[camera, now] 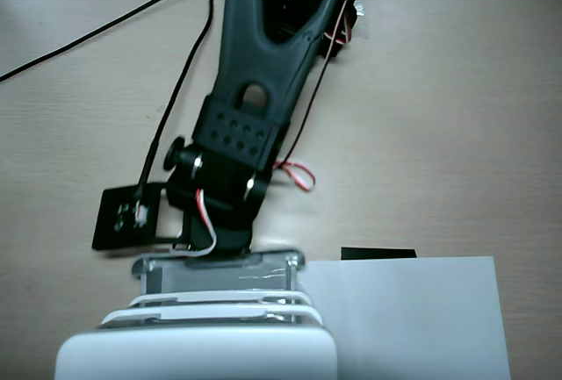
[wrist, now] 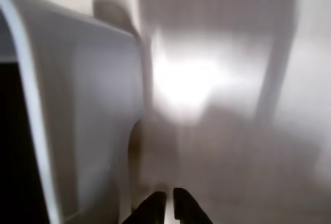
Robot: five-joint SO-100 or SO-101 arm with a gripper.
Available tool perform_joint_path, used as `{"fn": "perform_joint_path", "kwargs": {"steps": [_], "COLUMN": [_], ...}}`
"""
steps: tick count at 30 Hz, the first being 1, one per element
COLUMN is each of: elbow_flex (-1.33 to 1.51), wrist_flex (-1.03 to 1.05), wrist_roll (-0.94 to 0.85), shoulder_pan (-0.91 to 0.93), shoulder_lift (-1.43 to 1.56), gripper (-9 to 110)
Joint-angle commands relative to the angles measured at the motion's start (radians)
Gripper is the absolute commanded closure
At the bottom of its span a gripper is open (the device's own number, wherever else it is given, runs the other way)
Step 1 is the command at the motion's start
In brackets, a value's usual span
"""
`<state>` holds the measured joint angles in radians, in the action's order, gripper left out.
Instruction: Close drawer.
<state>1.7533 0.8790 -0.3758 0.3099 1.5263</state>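
The drawer (camera: pixel 219 275) is a shallow grey tray with a pale rim, sticking a little way out of the top of the white drawer unit (camera: pixel 193 354) at the bottom of the fixed view. The black arm (camera: pixel 255 90) reaches down from the top, and its wrist end sits right against the drawer's front edge, hiding the fingertips there. In the blurred wrist view the drawer (wrist: pixel 88 110) fills the left side. My gripper (wrist: pixel 169 203) shows at the bottom edge with its two black tips almost together and nothing between them, just right of the drawer.
A flat white sheet of paper (camera: pixel 413 319) lies right of the unit, with a small black piece (camera: pixel 378 254) at its top edge. A black camera block (camera: pixel 127 216) hangs left of the wrist. Black cables (camera: pixel 105 25) cross the wooden table (camera: pixel 457 117).
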Motion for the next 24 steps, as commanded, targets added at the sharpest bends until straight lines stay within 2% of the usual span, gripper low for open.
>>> {"fn": "perform_joint_path", "kwargs": {"steps": [1,7,15,20,24], "elbow_flex": [-0.167,-0.324,-0.38,-0.382,-0.279], "wrist_flex": [0.028,0.075,0.094,0.175,0.198], "wrist_roll": [0.026,0.091,0.132,0.132,0.089], "shoulder_pan": [-0.025,-0.064,-0.103,-0.051,0.017], "shoulder_lift": [-0.046,-0.156,-0.178,-0.137,-0.035], "gripper": [101,101,101,101,101]}}
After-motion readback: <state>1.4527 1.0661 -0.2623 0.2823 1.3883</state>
